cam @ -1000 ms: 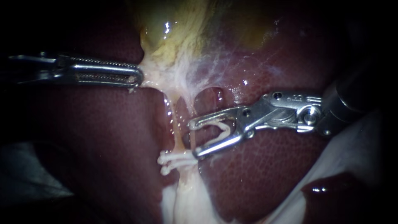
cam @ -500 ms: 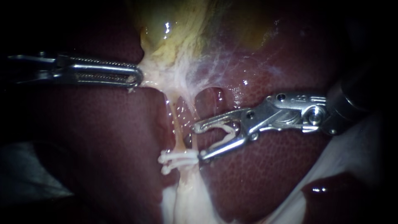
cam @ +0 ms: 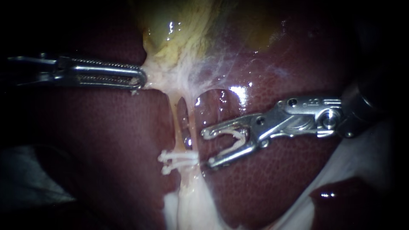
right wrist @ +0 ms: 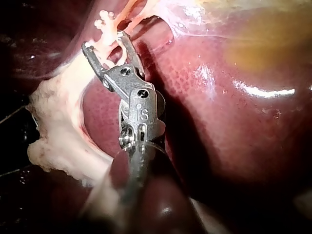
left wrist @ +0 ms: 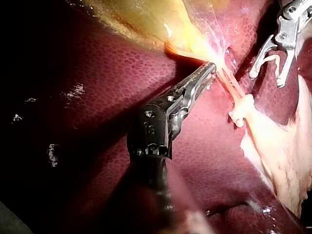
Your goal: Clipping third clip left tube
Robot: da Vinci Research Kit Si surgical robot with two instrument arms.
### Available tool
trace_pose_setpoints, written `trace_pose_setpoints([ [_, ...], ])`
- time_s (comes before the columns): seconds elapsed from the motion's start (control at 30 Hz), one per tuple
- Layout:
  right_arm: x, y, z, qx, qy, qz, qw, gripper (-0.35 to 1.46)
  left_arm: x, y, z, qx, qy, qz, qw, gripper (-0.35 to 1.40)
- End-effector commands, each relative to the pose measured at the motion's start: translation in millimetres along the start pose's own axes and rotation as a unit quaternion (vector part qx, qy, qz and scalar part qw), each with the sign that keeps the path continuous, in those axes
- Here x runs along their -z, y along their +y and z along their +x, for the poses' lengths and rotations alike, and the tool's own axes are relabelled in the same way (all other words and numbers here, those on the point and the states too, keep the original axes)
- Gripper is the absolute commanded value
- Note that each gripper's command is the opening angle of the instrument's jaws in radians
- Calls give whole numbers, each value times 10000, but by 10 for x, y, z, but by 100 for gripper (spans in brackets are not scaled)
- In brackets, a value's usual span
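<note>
Two thin pale tubes run down from the gallbladder (cam: pixel 179 34): the left tube (cam: pixel 175 123) and the right tube (cam: pixel 191 123). White clips (cam: pixel 179 159) cross them low down, also visible as clips (right wrist: pixel 105 17) ahead of my right instrument. My right instrument (cam: pixel 207 148) stands just right of the tubes, apart from them, its jaws spread wide with a white clip (cam: pixel 234 138) seated between them. My left instrument (cam: pixel 142 80) grips the pale tissue at the gallbladder's neck and holds it taut; in the left wrist view the left instrument (left wrist: pixel 209 70) bites the same tissue.
Dark red liver (cam: pixel 106 140) surrounds the tubes on both sides. Pale fatty tissue (cam: pixel 187 208) spreads below the clips, and a pale sheet (cam: pixel 366 153) lies under the right instrument's shaft. My right instrument (left wrist: pixel 266 80) shows beyond the tubes in the left wrist view.
My right instrument has drawn back to the right, away from the tubes, its jaws still spread with the clip. The left instrument has held still.
</note>
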Motion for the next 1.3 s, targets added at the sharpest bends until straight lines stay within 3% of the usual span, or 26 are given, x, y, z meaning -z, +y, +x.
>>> trace_pose_setpoints([
  [0.03,2,0,1,-6,10,-21,10000,40,0,0,0,1,-1,-1,10000,-35],
  [0.17,14,-4,6,-30,37,-152,9999,41,0,0,0,0,-1,-2,10000,-35],
  [0.3,34,-8,8,99,45,-480,9988,43,1,0,0,0,-2,-3,10000,-35],
  [0.5,42,-9,11,604,-9,-1009,9931,47,1,0,0,0,-2,-3,10000,-35],
  [0.63,41,-12,12,754,-148,-1195,9899,47,1,0,0,0,-2,-3,10000,-35],
  [1.0,37,-16,14,748,-162,-1072,9913,46,1,0,0,0,-2,-2,10000,-35],
  [1.3,20,-11,15,796,-86,-868,9930,46,1,0,0,0,-2,-2,10000,-35],
])
